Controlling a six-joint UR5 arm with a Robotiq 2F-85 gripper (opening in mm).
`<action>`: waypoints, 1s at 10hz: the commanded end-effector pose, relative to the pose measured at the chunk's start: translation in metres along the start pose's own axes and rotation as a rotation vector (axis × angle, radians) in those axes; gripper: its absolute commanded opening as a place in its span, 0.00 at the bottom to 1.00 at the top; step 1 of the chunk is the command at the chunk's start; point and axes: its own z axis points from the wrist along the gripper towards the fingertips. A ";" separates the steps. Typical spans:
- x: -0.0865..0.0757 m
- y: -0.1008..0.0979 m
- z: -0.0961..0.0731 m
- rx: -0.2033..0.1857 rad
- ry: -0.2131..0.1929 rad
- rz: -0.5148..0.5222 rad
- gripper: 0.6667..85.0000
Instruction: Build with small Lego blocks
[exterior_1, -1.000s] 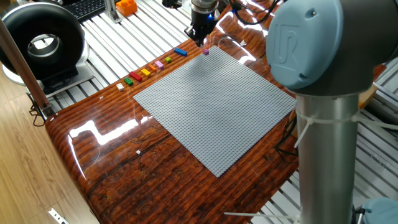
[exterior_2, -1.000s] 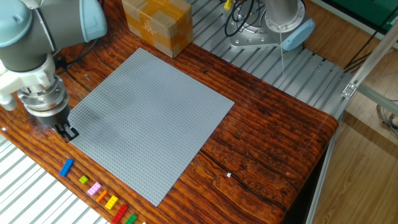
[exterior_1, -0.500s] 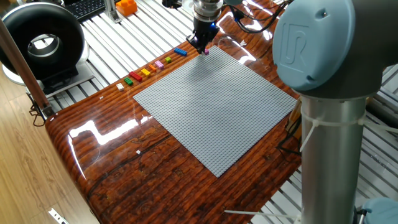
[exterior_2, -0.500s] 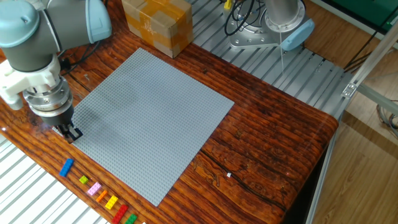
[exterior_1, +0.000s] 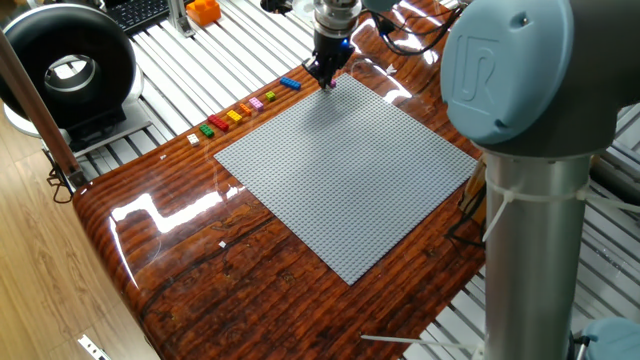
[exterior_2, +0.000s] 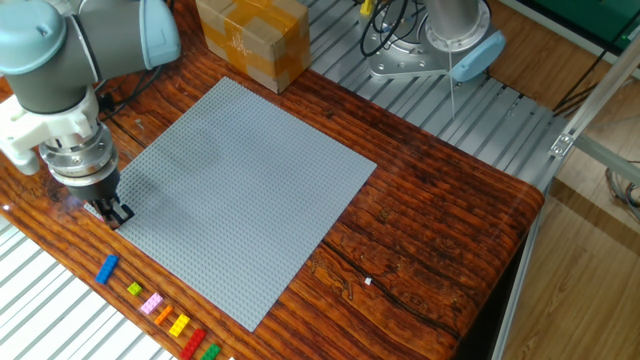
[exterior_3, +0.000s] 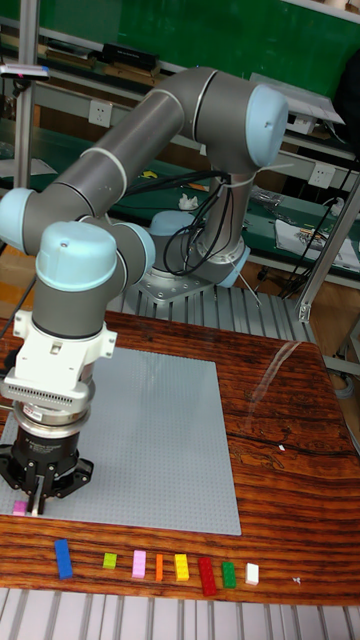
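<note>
The grey baseplate (exterior_1: 350, 170) (exterior_2: 240, 190) (exterior_3: 160, 440) lies on the wooden table. My gripper (exterior_1: 327, 82) (exterior_2: 115, 213) (exterior_3: 38, 497) is low over the plate's corner, pointing straight down, its fingers drawn together into one thin tip. A tiny magenta brick (exterior_3: 18, 508) sits right beside that tip at the corner; whether they touch I cannot tell. Off the plate's edge, a row of small Lego blocks runs from blue (exterior_1: 290, 83) (exterior_2: 107, 268) (exterior_3: 64, 558) through pink (exterior_3: 139, 564) and yellow (exterior_3: 181, 567) to red (exterior_3: 206, 575), green (exterior_3: 228, 574) and white (exterior_3: 252, 573).
A cardboard box (exterior_2: 252, 40) stands past the plate's far corner. A black ring-shaped device (exterior_1: 65, 70) and an orange object (exterior_1: 203, 10) sit on the slatted bench. The arm's thick column (exterior_1: 530, 200) rises at the table's side. A small white speck (exterior_2: 368, 281) lies on the wood.
The gripper has come down and shifted slightly toward the plate's corner. The magenta brick that showed below its tip in one fixed view now shows right beside it there.
</note>
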 end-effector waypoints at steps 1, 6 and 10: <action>0.001 -0.001 0.000 -0.011 -0.002 0.015 0.00; 0.005 -0.001 0.000 -0.010 0.003 0.025 0.00; 0.005 0.001 0.002 -0.017 -0.004 0.027 0.00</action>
